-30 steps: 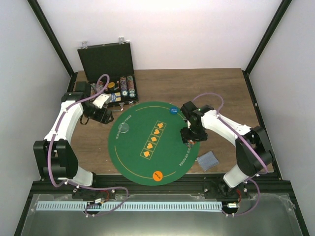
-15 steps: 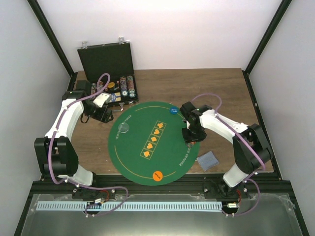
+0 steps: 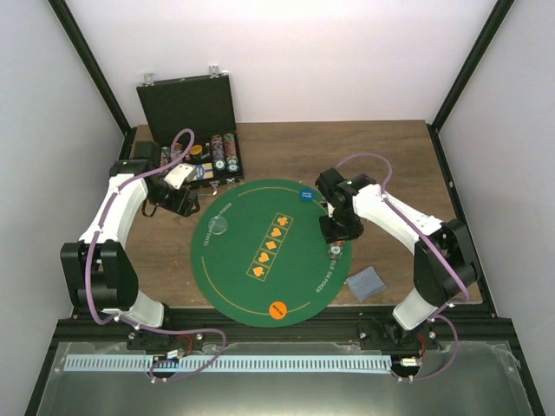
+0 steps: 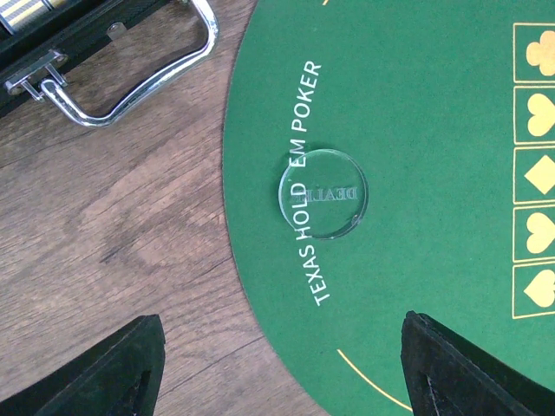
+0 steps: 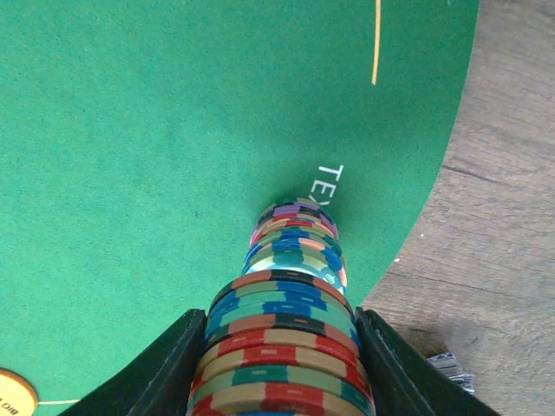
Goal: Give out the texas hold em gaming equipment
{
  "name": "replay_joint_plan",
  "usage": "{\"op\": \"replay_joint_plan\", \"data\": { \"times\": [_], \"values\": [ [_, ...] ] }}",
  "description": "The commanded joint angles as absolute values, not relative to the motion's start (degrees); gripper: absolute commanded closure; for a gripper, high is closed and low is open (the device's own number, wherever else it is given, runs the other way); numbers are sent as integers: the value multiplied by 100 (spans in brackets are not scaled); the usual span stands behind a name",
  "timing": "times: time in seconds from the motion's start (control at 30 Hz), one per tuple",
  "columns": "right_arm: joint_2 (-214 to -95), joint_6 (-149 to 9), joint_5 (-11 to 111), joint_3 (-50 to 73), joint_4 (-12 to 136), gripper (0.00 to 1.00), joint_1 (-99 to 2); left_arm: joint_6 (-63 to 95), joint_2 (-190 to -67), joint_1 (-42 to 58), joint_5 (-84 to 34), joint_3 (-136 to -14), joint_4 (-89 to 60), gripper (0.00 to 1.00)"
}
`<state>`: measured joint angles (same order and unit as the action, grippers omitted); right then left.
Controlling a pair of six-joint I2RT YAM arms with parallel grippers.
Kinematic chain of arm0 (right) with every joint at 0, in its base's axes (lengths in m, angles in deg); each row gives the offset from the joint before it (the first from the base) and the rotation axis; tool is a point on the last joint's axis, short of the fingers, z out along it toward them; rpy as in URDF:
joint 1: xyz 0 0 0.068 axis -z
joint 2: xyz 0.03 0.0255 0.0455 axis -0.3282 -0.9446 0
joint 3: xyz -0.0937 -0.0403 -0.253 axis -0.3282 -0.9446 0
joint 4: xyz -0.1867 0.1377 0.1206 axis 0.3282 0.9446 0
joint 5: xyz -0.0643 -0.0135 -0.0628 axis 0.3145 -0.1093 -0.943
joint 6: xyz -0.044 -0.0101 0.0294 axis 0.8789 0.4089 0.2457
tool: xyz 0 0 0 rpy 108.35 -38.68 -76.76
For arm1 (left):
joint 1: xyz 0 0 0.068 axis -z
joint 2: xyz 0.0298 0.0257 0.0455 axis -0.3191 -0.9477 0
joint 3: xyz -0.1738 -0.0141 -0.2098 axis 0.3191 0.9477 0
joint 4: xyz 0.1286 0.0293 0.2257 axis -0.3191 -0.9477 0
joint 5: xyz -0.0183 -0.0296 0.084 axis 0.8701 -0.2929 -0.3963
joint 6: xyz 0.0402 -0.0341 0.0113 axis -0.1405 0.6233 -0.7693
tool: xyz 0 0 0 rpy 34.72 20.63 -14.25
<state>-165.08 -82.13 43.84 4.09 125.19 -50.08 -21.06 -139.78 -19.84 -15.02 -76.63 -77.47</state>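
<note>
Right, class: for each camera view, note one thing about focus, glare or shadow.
Right wrist: chip stack blurs nearest the lens, sharpens toward the mat. Left wrist: crisp; glints on the rim of the clear disc and the metal handle. Top external: even light, only faint shadows.

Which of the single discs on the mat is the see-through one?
The clear disc marked DEALER, on the left side of the mat; the blue disc and orange disc are opaque.

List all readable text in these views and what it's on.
"TEXAS HOLD EM POKER": green mat, near its edge.
"DEALER": clear disc.
"TEX", rest hidden: mat, behind the chip stack.
Too small to read: print on orange disc, blue disc.
</note>
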Motion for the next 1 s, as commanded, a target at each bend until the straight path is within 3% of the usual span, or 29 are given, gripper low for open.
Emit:
{"op": "replay_joint_plan", "data": {
  "times": [0.0,0.5,0.97],
  "values": [
    [-16491,-8043,4261,919,12790,99,-4967,-2213,-14029,-1964,-1485,-7795,-7723,24],
    [-18808,-6909,4545,3337,12541,99,-4395,-2154,-14014,-1974,-1481,-7686,-7752,24],
    [-20499,-6822,4310,4527,12945,99,-4289,-2157,-13973,-1968,-1507,-7555,-7721,24]
  ]
}}
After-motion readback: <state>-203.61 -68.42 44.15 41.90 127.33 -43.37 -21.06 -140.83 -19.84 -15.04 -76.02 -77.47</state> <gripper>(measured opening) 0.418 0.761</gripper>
